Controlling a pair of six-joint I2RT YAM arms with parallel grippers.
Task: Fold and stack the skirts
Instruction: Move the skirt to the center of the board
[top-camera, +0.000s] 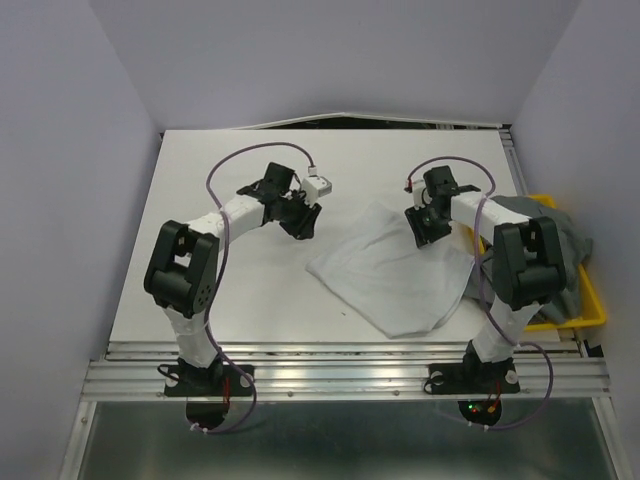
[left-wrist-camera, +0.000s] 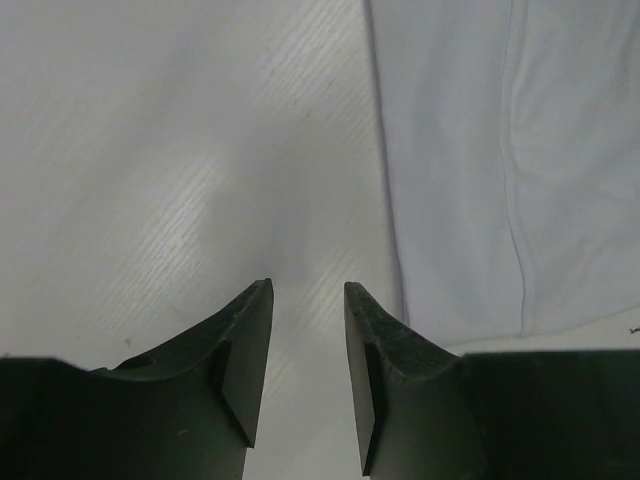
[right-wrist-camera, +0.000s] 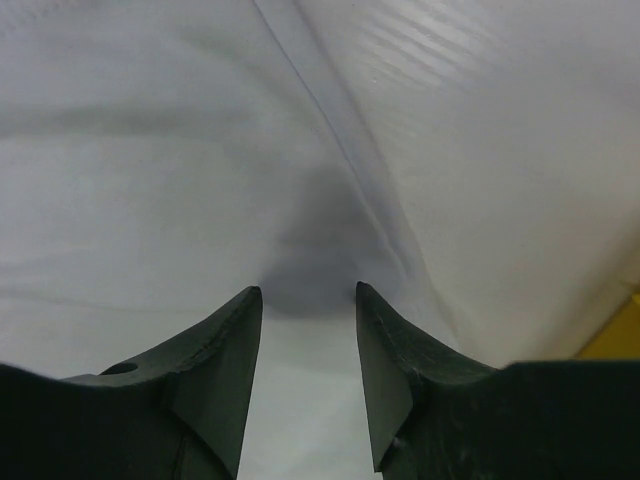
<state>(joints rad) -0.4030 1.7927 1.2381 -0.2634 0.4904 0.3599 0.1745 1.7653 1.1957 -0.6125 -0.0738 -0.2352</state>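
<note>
The white skirt (top-camera: 400, 268) lies spread flat on the table, right of the middle. My left gripper (top-camera: 305, 226) is open and empty just off the skirt's upper left edge. In the left wrist view its fingers (left-wrist-camera: 308, 290) stand over bare table, with the white skirt (left-wrist-camera: 500, 150) to their right. My right gripper (top-camera: 426, 236) is low over the skirt's upper right part. In the right wrist view its jaws (right-wrist-camera: 308, 292) are open with white cloth (right-wrist-camera: 150, 180) under and between them, close to the skirt's edge. The grey skirts (top-camera: 555, 235) lie heaped in the yellow tray.
The yellow tray (top-camera: 592, 310) stands at the table's right edge beside the right arm; its corner shows in the right wrist view (right-wrist-camera: 622, 335). White walls close in the left, the back and the right. A metal rail (top-camera: 340, 375) runs along the near edge.
</note>
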